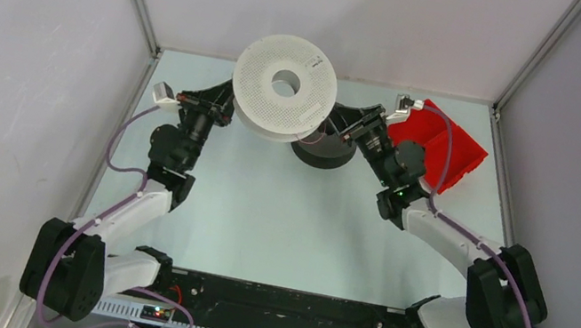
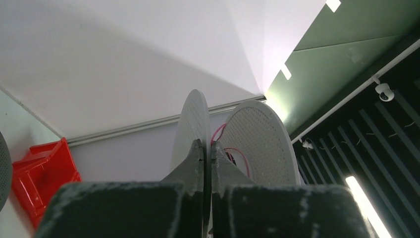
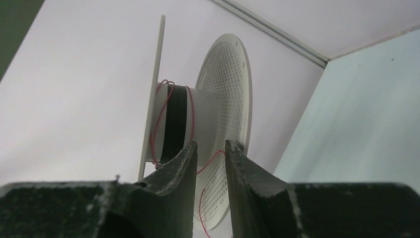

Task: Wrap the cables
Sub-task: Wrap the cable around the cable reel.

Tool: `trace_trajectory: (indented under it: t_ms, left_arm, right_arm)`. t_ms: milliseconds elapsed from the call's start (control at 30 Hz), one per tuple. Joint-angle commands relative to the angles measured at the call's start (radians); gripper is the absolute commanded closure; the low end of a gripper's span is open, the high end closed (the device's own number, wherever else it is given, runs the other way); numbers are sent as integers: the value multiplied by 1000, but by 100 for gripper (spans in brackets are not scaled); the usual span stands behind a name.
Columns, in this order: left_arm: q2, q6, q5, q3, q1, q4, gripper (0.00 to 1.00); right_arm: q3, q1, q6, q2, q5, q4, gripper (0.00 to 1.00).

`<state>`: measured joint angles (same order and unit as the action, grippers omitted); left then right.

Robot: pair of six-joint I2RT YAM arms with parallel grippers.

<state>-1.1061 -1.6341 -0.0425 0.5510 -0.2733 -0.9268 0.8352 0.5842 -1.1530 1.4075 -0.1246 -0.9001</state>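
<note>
A white flanged spool (image 1: 284,86) hangs tilted above the table, over a dark grey spool (image 1: 322,152) lying flat. My left gripper (image 1: 228,111) is shut on the edge of one white flange (image 2: 195,119), which is pinched between the fingers (image 2: 207,148). A thin red cable (image 3: 157,124) loops loosely around the white hub. Its loose end (image 3: 209,161) crosses the gap between my right gripper's fingertips (image 3: 210,148) and hangs down. My right gripper (image 1: 345,129) stands open at the spool's right side, its jaws apart and clamping nothing.
A red bin (image 1: 439,145) sits at the back right, just behind the right arm; it also shows in the left wrist view as the red bin (image 2: 39,173). White enclosure walls stand close on the left, right and back.
</note>
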Motion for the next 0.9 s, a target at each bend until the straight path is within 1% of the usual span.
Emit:
trace_trajectory:
  t_ms: [0,167,500,633,733,867]
  left_arm:
    - [30,-56,27,44,-11,-139,100]
    - [28,-57,25,44,-11,-139,100]
    - [26,-53,35,44,-6,-139,100]
    - [21,-50,35,52,-6,-139,100]
    - [12,-47,35,60,-6,-139,100]
    - [10,-46,35,61,-6,-139,100]
  right_arm:
    - [-10,-40,88,-53,-156,52,69]
    - [-10,-63,110,-71,-233,81,69]
    - [-10,-155,217,-202,-391,248,64]
    - [-10,-178,248,-225,-421,308,64]
    - [-10,-185,232,-208,-460,289,64]
    - [-10,-183,173,-186,-512,188,65]
